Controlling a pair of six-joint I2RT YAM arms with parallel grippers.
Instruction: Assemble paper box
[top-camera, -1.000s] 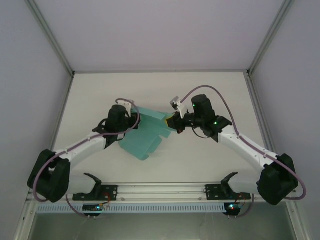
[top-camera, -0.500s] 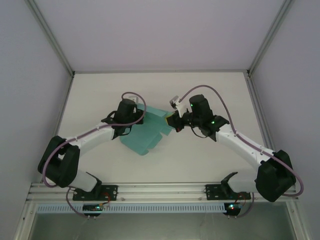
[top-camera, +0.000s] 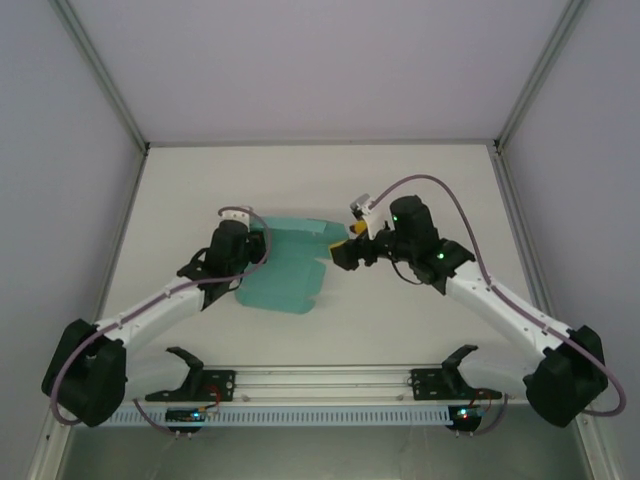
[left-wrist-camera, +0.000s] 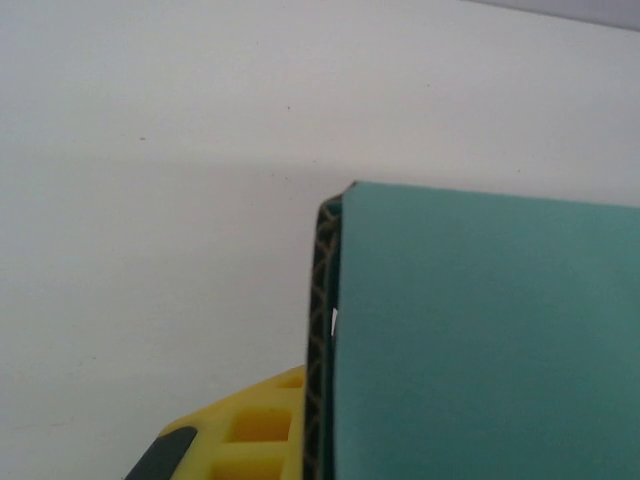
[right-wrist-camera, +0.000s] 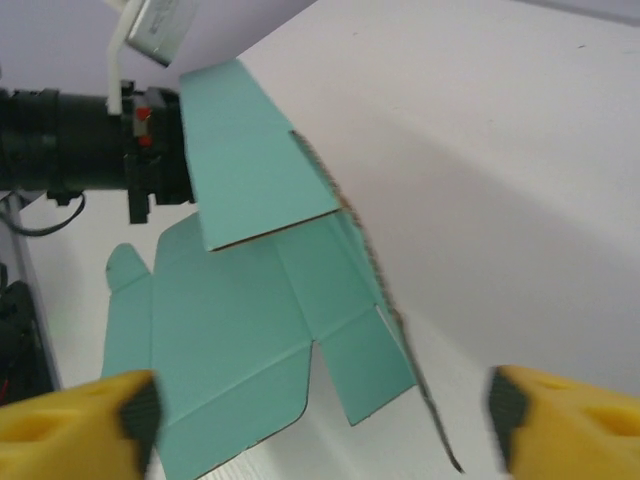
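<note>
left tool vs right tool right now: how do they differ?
Left tool is shut on an edge flap of the box; right tool is open and empty. Left tool touches the box at its left side; right tool sits just off the box's right edge and looks clear of it. Both are yellow and black and face the box.

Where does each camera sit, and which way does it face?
Top external: above and behind, looking down at the table; left arm, right arm show.
Left wrist: on the left arm, close against the paper box; one yellow finger shows.
Right wrist: on the right arm, facing the left arm; open yellow jaws show.
Shared: all see the box.
</note>
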